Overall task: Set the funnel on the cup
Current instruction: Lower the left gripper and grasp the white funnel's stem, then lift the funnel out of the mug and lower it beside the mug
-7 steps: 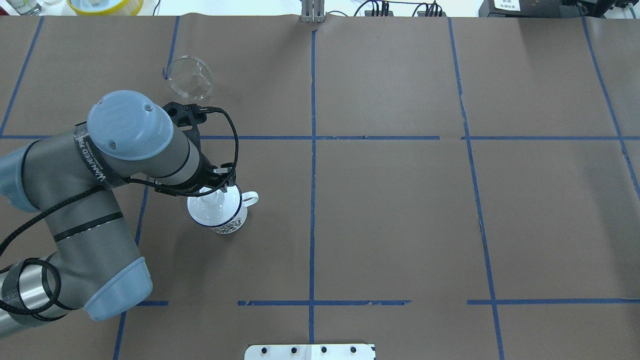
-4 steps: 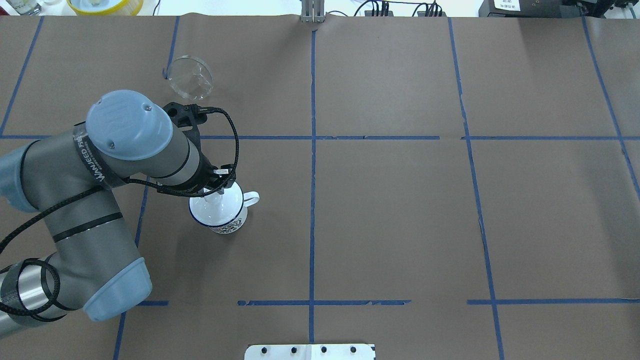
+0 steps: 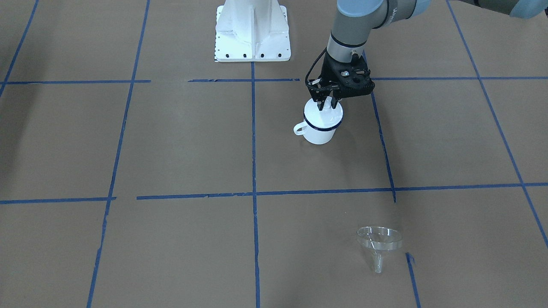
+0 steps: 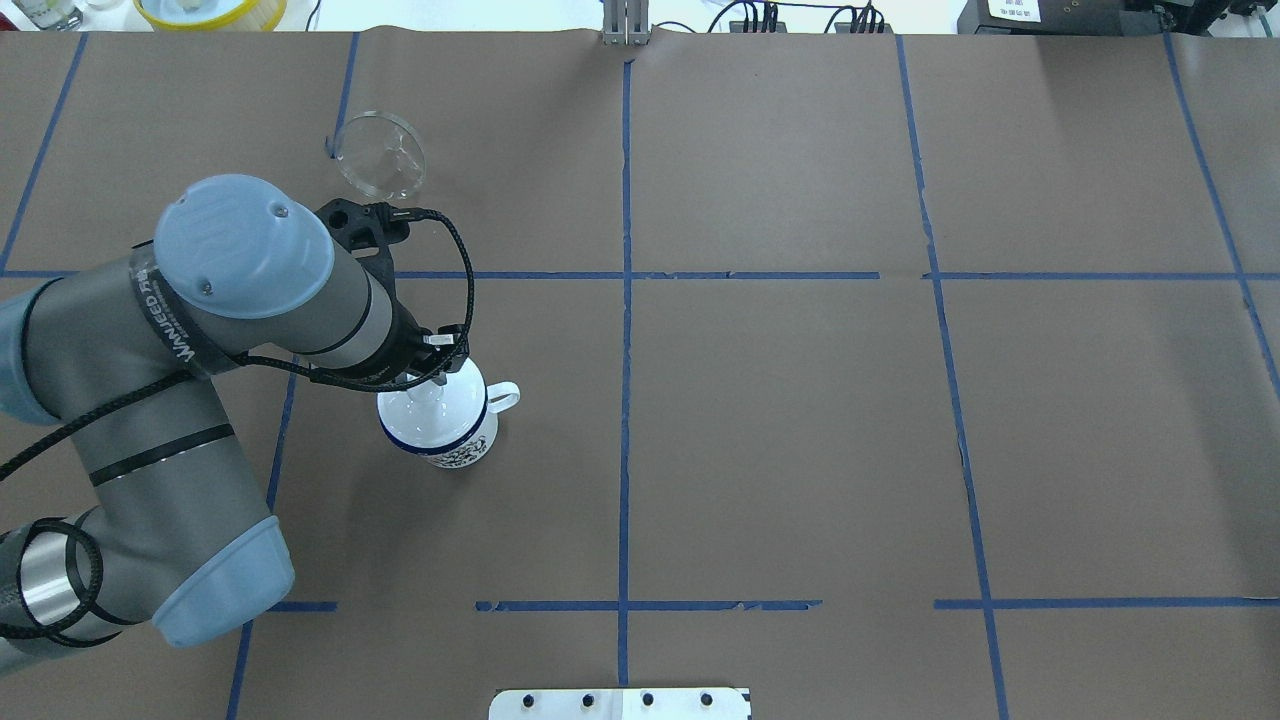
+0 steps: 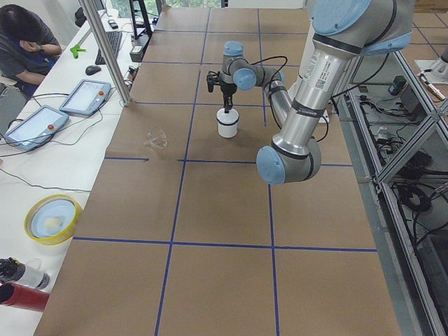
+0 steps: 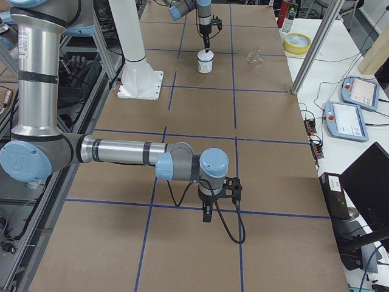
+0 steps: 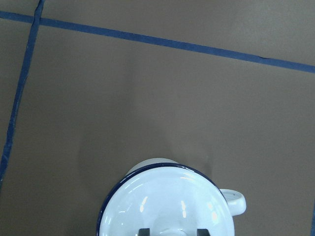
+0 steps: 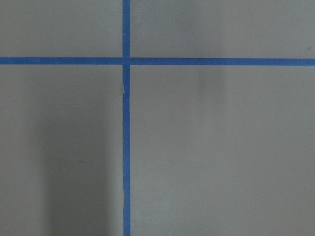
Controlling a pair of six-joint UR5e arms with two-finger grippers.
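Note:
The white cup (image 3: 319, 133) with a dark blue rim stands upright, also in the overhead view (image 4: 462, 445), its handle (image 7: 234, 201) to the side. A white domed lid (image 4: 425, 415) covers its mouth. My left gripper (image 3: 326, 105) comes straight down and is shut on the lid's knob; the lid (image 7: 167, 201) fills the bottom of the left wrist view. The lid still rests on the cup. The clear funnel (image 4: 380, 155) lies alone on the table farther out (image 3: 379, 241). My right gripper (image 6: 206, 216) hangs over bare table; I cannot tell its state.
The white robot base plate (image 3: 252, 34) is at the near edge. A yellow bowl (image 4: 210, 10) sits beyond the far edge. Tablets (image 5: 84, 94) and an operator (image 5: 21, 35) are at the side bench. Blue tape lines (image 4: 625, 300) cross the brown table cover.
My left arm's elbow has shifted slightly back and to the left. The gripper has just closed on the lid knob over the cup, which has barely moved.

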